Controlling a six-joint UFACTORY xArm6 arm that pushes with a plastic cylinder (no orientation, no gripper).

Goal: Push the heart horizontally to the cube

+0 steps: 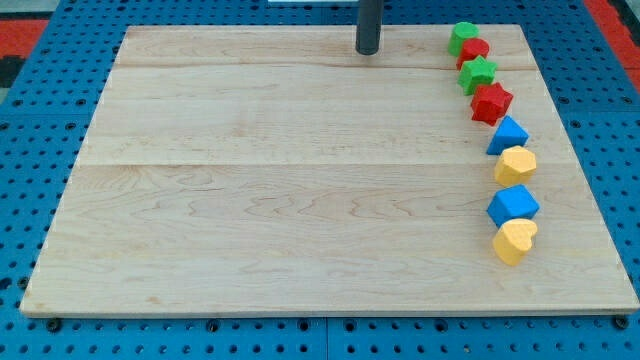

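A pale wooden board [300, 180] lies on a blue pegboard bench [40, 150], with red showing at the view's top corners. My tip [368, 51] stands near the board's top edge, well left of the green cylinder [462, 37]; it is a bare rod with no jaws to open or close. From that cylinder a column of blocks runs down the board's right side: red cylinder [474, 50], green star [477, 74], red star [491, 102], blue triangle [508, 135], yellow hexagon [516, 165]. Below sits the blue cube [513, 204], and the yellow heart [515, 241] touches its lower edge, lowest of all, glossy and rounded.
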